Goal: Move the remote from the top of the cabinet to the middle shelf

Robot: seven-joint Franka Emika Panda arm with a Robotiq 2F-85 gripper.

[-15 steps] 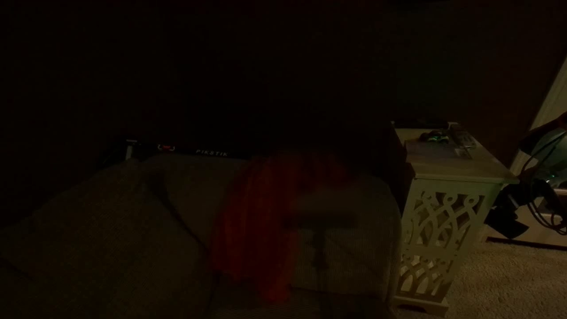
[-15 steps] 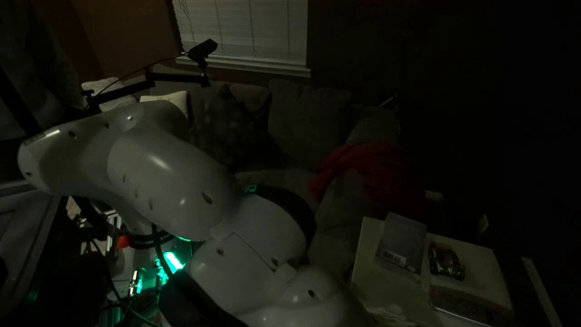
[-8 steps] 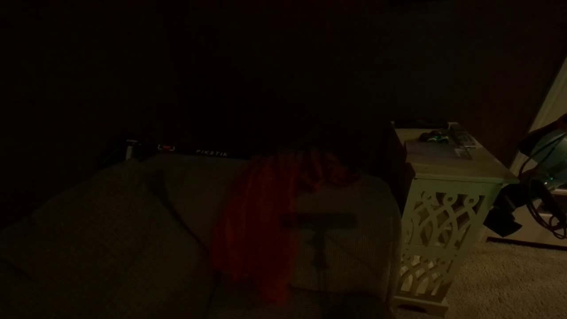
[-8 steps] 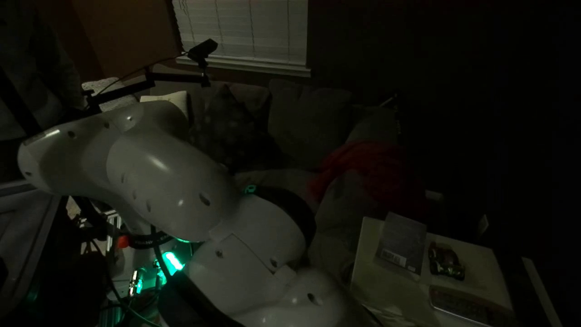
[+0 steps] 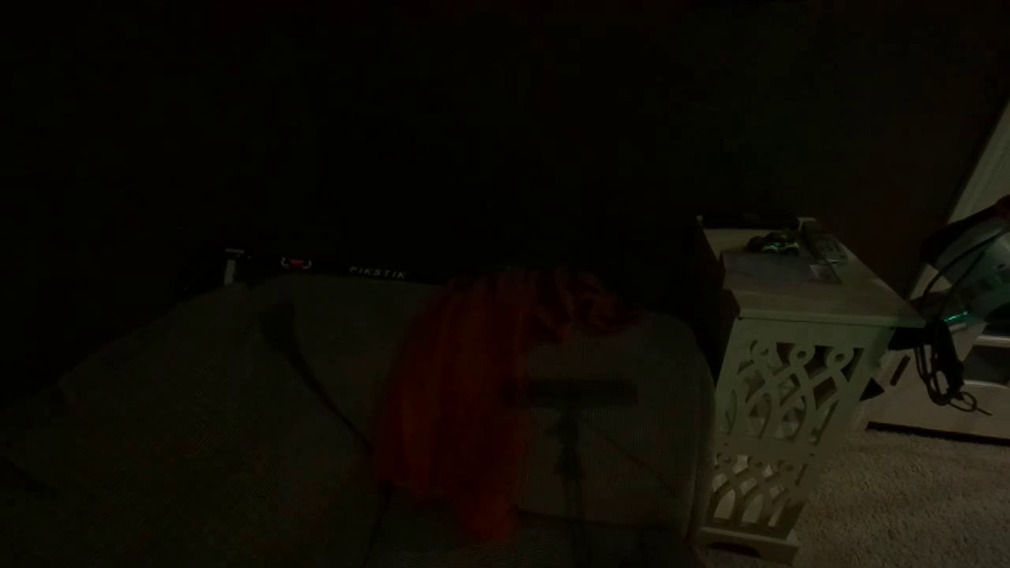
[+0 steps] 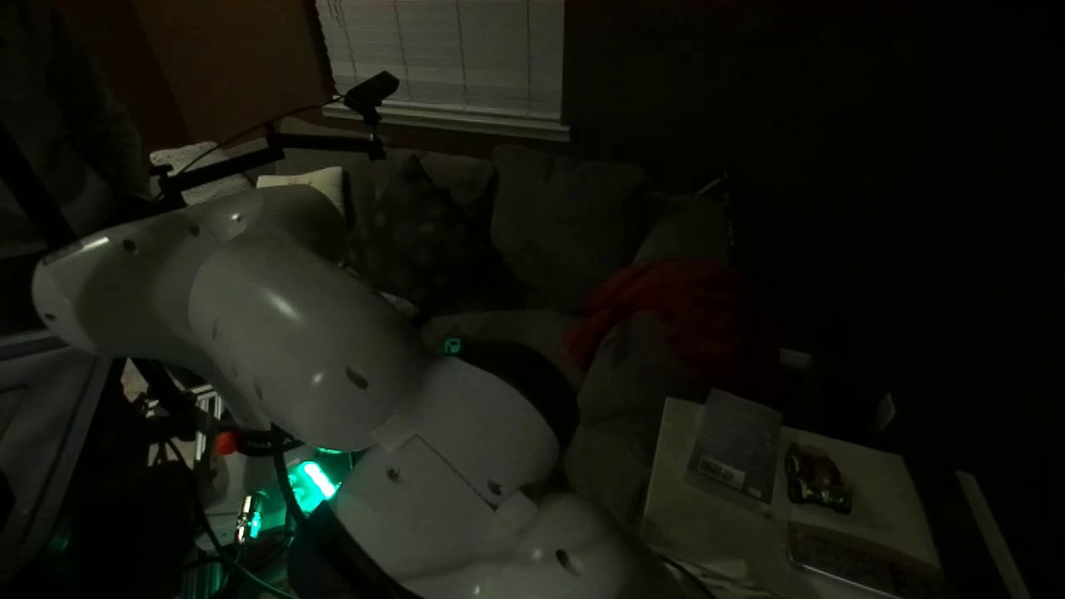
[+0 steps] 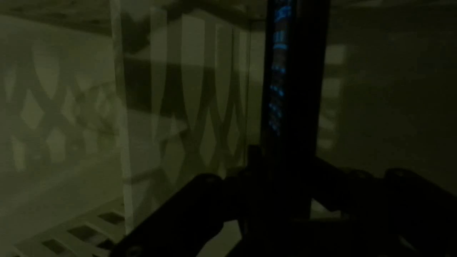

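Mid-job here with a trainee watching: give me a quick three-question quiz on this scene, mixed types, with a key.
1. True or false: in both exterior views, a toy car sits on top of the cabinet.
2. What colour is the cloth draped over the sofa?
A) green
B) red
C) white
3. Fill in: in the wrist view, the gripper is closed on the ____, which shows blue marks.

Key:
1. True
2. B
3. remote

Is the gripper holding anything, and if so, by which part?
Yes, the gripper holds the dark remote by its lower end in the wrist view.
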